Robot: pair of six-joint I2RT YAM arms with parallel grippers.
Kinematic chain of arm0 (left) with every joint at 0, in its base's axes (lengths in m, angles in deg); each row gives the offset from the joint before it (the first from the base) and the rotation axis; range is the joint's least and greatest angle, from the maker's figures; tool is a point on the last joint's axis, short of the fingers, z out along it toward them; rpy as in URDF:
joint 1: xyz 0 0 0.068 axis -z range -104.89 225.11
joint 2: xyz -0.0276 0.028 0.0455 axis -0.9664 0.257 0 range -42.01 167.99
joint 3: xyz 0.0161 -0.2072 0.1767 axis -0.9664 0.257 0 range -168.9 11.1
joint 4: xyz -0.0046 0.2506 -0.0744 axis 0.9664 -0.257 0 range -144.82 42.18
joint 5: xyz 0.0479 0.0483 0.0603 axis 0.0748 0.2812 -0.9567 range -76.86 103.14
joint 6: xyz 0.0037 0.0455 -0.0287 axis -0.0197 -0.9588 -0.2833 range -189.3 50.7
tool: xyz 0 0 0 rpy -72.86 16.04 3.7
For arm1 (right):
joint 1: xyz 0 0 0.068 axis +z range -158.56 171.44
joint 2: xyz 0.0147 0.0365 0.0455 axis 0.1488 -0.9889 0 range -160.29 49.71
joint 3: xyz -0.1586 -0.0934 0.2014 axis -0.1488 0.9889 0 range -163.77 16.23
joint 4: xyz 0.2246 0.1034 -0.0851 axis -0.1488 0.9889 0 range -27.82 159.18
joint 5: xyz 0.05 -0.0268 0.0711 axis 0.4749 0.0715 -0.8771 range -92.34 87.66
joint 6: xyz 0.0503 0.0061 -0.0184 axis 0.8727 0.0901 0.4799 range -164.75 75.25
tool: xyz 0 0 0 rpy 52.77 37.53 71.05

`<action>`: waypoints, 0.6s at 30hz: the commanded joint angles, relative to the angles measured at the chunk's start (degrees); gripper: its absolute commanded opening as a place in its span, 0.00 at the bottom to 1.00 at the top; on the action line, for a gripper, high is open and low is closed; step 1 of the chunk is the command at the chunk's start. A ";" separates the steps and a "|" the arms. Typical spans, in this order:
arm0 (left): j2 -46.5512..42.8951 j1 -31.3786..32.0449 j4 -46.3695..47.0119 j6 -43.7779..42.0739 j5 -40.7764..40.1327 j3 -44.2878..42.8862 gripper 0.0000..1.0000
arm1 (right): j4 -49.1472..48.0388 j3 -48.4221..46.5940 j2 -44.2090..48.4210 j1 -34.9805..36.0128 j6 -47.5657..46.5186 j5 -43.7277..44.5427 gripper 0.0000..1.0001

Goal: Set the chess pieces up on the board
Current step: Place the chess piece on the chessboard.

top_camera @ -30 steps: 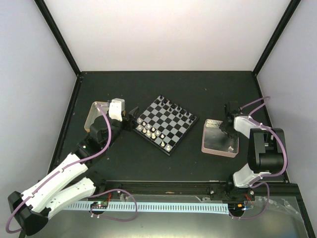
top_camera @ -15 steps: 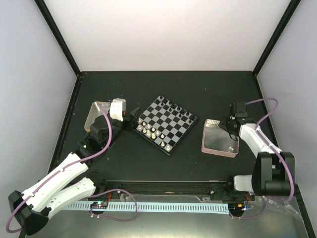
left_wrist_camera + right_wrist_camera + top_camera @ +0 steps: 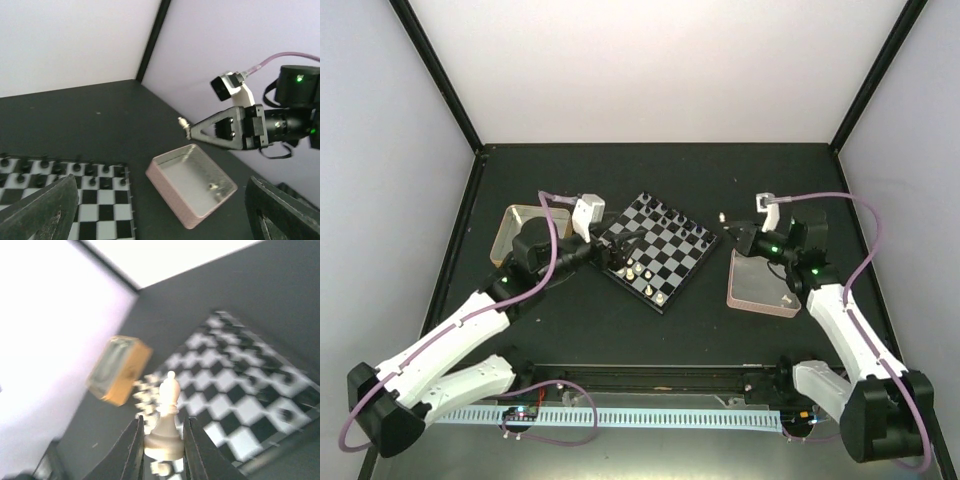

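The board (image 3: 660, 250) lies at mid table, with black pieces (image 3: 672, 214) along its far edge and cream pieces (image 3: 632, 268) along its near-left edge. My right gripper (image 3: 725, 218) hovers between the board and the pink tray, shut on a cream bishop (image 3: 165, 425) held by its base. The board also shows in the right wrist view (image 3: 240, 390). My left gripper (image 3: 618, 250) is open and empty over the board's left corner. In the left wrist view (image 3: 160, 215) its fingers stand wide apart, and the right gripper (image 3: 187, 127) shows beyond them.
A pink tray (image 3: 765, 285) sits right of the board with one small piece (image 3: 212, 187) inside. A yellow-rimmed tin (image 3: 520, 228) stands left of the board, partly behind my left arm; it also shows in the right wrist view (image 3: 117, 370).
My right gripper has risen out of the pink tray and swung left toward the board with the cream bishop. My left gripper has moved right onto the board's left corner.
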 commanded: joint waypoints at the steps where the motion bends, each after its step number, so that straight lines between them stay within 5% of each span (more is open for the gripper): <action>1: 3.08 -0.35 1.37 4.84 10.22 -6.46 0.95 | -12.16 -0.63 2.54 5.37 -2.35 -17.32 0.14; 10: 10.43 -0.46 -1.60 8.94 25.35 -15.66 0.99 | -11.28 -6.34 2.24 16.20 -9.31 -23.15 0.15; 15: 12.84 -0.16 2.11 14.32 36.61 -18.00 0.87 | -8.80 -8.79 1.11 18.71 -12.46 -25.16 0.15; 18: 13.58 -0.12 -1.34 13.39 36.38 -19.88 0.82 | -7.95 -10.02 0.48 19.46 -13.56 -27.16 0.15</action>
